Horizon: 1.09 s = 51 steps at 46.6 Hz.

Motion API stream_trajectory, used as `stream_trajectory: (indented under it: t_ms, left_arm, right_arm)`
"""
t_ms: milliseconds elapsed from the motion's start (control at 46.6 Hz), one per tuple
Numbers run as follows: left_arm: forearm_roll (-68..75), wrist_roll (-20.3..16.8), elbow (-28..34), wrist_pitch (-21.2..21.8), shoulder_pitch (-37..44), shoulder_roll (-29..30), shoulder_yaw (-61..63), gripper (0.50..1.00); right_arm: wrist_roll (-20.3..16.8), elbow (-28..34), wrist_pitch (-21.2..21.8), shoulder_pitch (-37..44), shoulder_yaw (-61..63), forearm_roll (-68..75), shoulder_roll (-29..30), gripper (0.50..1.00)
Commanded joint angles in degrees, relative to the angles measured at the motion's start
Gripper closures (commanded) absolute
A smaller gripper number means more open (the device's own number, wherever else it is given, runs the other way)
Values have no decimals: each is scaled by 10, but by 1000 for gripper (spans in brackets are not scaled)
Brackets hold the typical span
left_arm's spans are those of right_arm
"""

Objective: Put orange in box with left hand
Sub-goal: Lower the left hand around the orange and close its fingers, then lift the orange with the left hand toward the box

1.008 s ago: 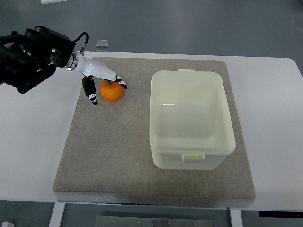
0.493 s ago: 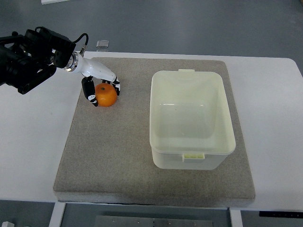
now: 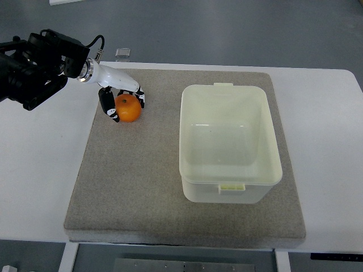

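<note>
- I see a white table (image 3: 34, 187) filling most of the top view, with grey floor beyond its far edge.
- On it lies a grey felt mat (image 3: 130, 187), squarish, covering the middle of the tabletop.
- On the mat's right half stands the box (image 3: 229, 184), a pale cream plastic tub with rounded corners, open on top. I see nothing inside it.
- My left arm (image 3: 31, 71) comes in from the picture's left edge at the upper corner, a bulky black assembly hanging over the bare table, narrowing to a white wrist.
- The left hand (image 3: 116, 93) reaches onto the mat's far left corner. Its fingers (image 3: 106, 107) are curled around the orange, a dark-tipped one down the left side and others over the top and right side, so they pinch the fruit between them.
- The orange (image 3: 129, 109) sits in that grasp, near the mat's far left corner and well apart from the box, to the box's left. I cannot tell whether it touches the mat or is lifted off it.
- A small grey square object (image 3: 122, 52) lies at the table's far edge, just beyond the mat.
</note>
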Motion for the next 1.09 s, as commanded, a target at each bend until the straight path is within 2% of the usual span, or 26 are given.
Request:
stream_trajectory:
  t_ms: [0, 214, 536, 836, 1072]
  left_arm:
    - [-9, 0, 9, 8, -4, -3, -3, 1000]
    - [-61, 0, 48, 20, -27, -8, -1, 1000]
    - [-104, 0, 48, 18, -88, -9, -1, 1000]
    - [-150, 0, 30, 17, -132, -25, -2, 1000]
    - [-150, 0, -42, 17, -156, -22, -21, 1000]
  right_arm:
    - [0, -1, 0, 0, 0, 0, 0, 568]
    - [0, -1, 0, 0, 0, 0, 0, 568]
    - [0, 0, 0, 0, 0, 0, 0, 568]
    - [0, -1, 0, 0, 0, 0, 0, 568]
    - [0, 0, 0, 1, 0, 0, 0, 568]
